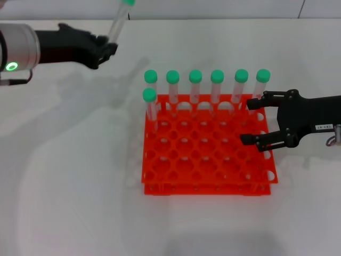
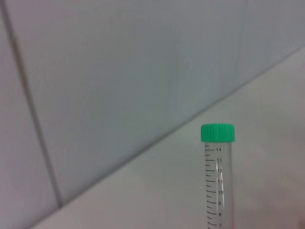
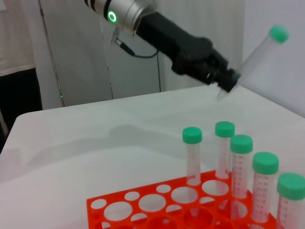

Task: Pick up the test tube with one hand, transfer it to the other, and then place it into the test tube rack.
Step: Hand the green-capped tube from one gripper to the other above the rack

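Head view shows my left gripper [image 1: 106,50] closed on the tube [image 1: 119,21] near its lower end, raised over the worktop's far left part — cap tilted up and away, well clear of the rack [image 1: 205,146]. My right gripper [image 1: 256,120] waits open and empty over the rack's right edge, beside the seven tubes already seated. I judge the pick-up done and the handover next — both grippers must meet, the right closing on bare tube above my left fingers.
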### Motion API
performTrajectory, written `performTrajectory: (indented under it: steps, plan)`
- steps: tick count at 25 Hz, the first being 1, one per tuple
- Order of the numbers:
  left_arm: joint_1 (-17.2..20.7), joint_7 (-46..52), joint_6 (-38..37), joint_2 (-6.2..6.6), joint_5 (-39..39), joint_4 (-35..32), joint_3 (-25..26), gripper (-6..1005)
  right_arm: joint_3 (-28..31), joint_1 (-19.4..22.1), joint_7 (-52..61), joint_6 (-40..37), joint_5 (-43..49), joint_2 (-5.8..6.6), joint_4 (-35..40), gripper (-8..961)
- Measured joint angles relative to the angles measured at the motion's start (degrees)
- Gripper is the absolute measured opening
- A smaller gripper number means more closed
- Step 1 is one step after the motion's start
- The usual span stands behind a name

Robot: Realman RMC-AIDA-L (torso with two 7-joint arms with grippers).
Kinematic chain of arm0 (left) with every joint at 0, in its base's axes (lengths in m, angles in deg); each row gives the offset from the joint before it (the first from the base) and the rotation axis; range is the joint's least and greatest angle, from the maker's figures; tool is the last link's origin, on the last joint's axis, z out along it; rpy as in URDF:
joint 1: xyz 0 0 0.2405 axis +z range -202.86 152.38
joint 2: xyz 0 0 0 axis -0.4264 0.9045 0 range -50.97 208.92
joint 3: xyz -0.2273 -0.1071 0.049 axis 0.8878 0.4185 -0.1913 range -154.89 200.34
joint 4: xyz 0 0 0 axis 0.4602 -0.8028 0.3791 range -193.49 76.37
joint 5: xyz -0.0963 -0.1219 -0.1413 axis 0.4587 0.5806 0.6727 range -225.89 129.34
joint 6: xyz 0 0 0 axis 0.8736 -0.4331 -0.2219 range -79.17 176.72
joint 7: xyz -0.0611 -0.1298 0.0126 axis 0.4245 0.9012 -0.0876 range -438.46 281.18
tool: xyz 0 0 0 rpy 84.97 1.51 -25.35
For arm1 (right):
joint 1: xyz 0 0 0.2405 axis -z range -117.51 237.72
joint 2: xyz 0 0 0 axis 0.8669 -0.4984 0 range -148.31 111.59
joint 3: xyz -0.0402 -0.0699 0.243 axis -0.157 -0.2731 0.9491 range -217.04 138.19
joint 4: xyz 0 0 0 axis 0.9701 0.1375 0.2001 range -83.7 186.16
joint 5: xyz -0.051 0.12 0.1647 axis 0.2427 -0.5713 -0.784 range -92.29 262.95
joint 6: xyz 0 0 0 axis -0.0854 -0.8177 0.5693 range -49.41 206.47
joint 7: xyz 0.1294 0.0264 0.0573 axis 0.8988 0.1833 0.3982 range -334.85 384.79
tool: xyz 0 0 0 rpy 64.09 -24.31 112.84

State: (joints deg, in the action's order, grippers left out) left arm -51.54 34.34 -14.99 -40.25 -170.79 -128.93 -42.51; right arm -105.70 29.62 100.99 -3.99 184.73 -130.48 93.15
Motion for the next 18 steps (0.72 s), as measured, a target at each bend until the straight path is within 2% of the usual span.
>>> performTrajectory:
  steps: [6, 10, 14, 18]
  plan:
    - [0.5, -11.1, -2.0, 0.11, 12.8, 0.9, 0.1, 193, 0.0, 0.0, -0.7, 0.0, 0.0, -0.12, -0.2, 872]
    - [-0.7, -17.2, -7.2, 0.56, 19.2, 3.0, 0.5, 193, 0.0, 0.0, -0.8, 0.0, 0.0, -0.21, -0.2, 872]
    - [-3.2, -19.5, -12.1, 1.01, 20.4, 5.3, 0.6, 193, 0.0, 0.0, -0.8, -0.1, 0.0, -0.26, -0.2, 872]
    - [-7.7, -20.6, -16.0, 2.46, 20.2, 11.6, 0.7, 193, 0.0, 0.0, -0.8, -0.2, 0.0, -0.39, 0.0, 873]
